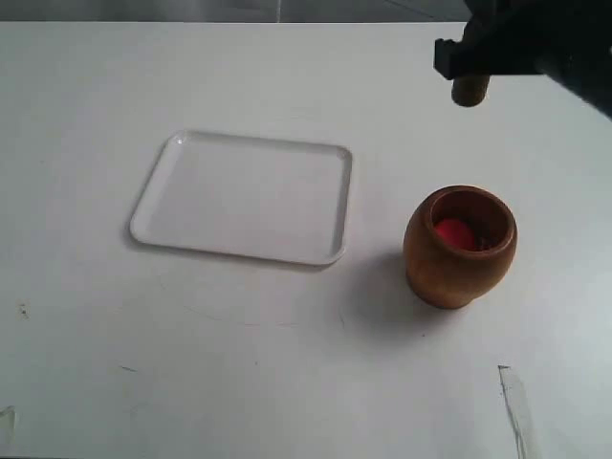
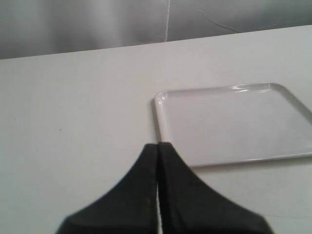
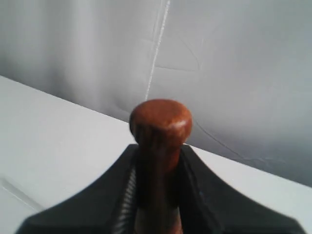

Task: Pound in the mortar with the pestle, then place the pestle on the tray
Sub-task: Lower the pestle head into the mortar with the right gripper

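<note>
The brown wooden mortar (image 1: 461,247) stands upright on the table at the right, its reddish inside holding something red. High above and behind it, my right gripper (image 1: 466,59) is shut on the pestle (image 1: 469,90), whose end pokes out below the black fingers. In the right wrist view the pestle (image 3: 160,131) stands clamped between the fingers, its rounded end past the tips of my right gripper (image 3: 158,151). The white tray (image 1: 158,191) lies flat left of the mortar. My left gripper (image 2: 158,145) is shut on nothing, in the air well short of the tray (image 2: 234,122); it does not show in the exterior view.
A white tabletop (image 1: 287,363) carries both things, with a few small marks and a strip of tape (image 1: 512,402) near the front right. A grey backdrop (image 3: 234,73) stands behind the table.
</note>
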Action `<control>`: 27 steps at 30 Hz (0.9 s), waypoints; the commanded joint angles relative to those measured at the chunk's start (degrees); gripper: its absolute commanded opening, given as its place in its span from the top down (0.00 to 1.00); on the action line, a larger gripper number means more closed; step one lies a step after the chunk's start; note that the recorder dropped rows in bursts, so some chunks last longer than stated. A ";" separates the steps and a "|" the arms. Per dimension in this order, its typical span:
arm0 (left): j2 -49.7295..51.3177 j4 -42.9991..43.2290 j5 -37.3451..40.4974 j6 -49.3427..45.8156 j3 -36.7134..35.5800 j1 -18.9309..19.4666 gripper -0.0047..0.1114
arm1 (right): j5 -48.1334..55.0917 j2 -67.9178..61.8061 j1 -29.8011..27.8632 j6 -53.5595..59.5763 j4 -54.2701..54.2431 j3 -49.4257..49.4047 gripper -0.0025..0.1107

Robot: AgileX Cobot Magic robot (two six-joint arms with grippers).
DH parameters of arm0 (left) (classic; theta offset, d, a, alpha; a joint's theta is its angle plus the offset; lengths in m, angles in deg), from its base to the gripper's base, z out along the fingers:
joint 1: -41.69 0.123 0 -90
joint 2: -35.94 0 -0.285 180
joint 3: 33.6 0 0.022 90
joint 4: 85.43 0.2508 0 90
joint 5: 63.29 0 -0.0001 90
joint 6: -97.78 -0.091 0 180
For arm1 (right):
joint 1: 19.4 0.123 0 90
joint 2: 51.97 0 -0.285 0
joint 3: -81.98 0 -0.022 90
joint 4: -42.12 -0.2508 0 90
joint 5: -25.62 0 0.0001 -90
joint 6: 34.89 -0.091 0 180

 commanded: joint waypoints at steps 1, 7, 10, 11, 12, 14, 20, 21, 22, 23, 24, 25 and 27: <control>-0.07 -0.42 -0.17 0.47 -0.03 -0.44 0.96 | -18.18 1.36 1.67 -21.04 10.37 -10.20 0.98; -0.07 -0.42 -0.17 0.47 -0.03 -0.44 0.96 | -20.06 1.87 1.67 -28.92 15.42 -16.14 0.98; -0.07 -0.42 -0.17 0.47 -0.03 -0.44 0.96 | -17.48 1.75 1.67 -29.53 17.59 -16.14 0.98; -0.07 -0.42 -0.17 0.47 -0.03 -0.44 0.96 | -17.88 1.90 1.67 -30.74 18.55 -16.14 0.98; -0.07 -0.42 -0.17 0.47 -0.03 -0.44 0.96 | -18.14 2.25 1.67 -31.49 19.61 -16.14 0.98; -0.07 -0.42 -0.17 0.47 -0.03 -0.44 0.96 | -17.13 3.61 1.67 -31.88 21.30 -16.14 0.98; -0.07 -0.42 -0.17 0.47 -0.03 -0.44 0.96 | -2.55 11.18 1.67 -28.03 21.98 -16.14 0.98; -0.07 -0.42 -0.17 0.47 -0.03 -0.44 0.96 | -0.11 12.59 1.67 -27.93 22.43 -16.14 0.98; -0.07 -0.42 -0.17 0.47 -0.03 -0.44 0.96 | 1.73 13.67 1.67 -27.93 23.03 -16.14 0.98; -0.07 -0.42 -0.17 0.47 -0.03 -0.44 0.96 | 3.23 14.83 1.67 -27.93 23.57 -16.14 0.98; -0.07 -0.42 -0.17 0.47 -0.03 -0.44 0.96 | 4.30 15.73 1.67 -27.55 23.51 -16.14 0.98; -0.07 -0.42 -0.17 0.47 -0.03 -0.44 0.96 | 5.07 16.38 1.67 -26.91 23.51 -16.14 0.98; -0.07 -0.42 -0.17 0.47 -0.03 -0.44 0.96 | 6.73 16.89 1.67 -25.43 23.51 -16.14 0.98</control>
